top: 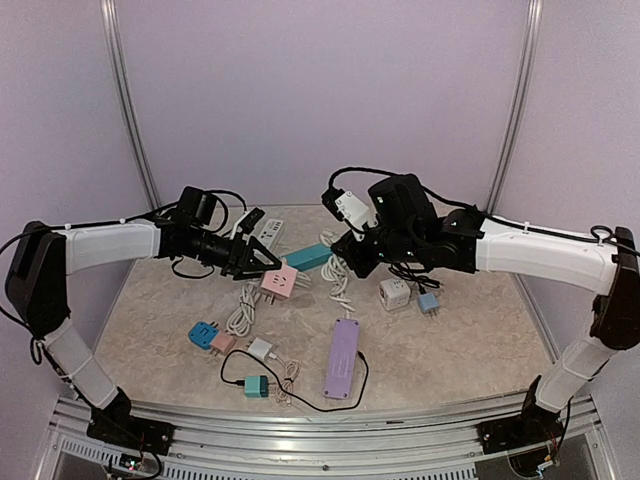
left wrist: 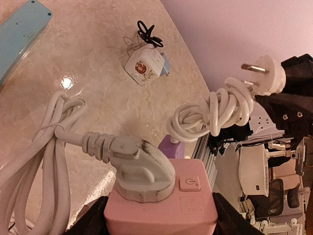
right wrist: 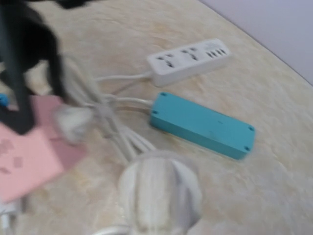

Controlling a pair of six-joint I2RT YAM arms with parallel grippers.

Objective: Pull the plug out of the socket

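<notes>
So the pink socket cube (left wrist: pixel 161 205) is clamped between the fingers (left wrist: pixel 90 220) of the left gripper (top: pixel 268 266), one finger pressed on each side. It's held left of the table's (top: pixel 450 350) middle, just beside the teal power strip (top: pixel 308 256). It's lifted clear of the surface.

A white plug (left wrist: pixel 142 169) is seated in the cube's top face, right next to the power button, and its looped cord (left wrist: pixel 29 166) hangs in the air beside it.

A second plug (left wrist: pixel 264 73) is gripped by the right gripper (left wrist: pixel 282 83), which is clenched tight on its rear end. It's held up in the air, well clear of the cube, with bare prongs exposed and pointing away from the claw. Its bundled cord (left wrist: pixel 210 110) is hung below it in a tied coil. In the right wrist view it's only seen as a blurry white blob at the bottom.

Other stuff that can be spotted:
- a white power strip (right wrist: pixel 188 61) behind the teal one
- a purple power strip (top: pixel 342 358) near the front
- a white cube adapter (top: pixel 394 293) to the right
- a few small adapters (top: pixel 223 343) scattered front-left
</notes>
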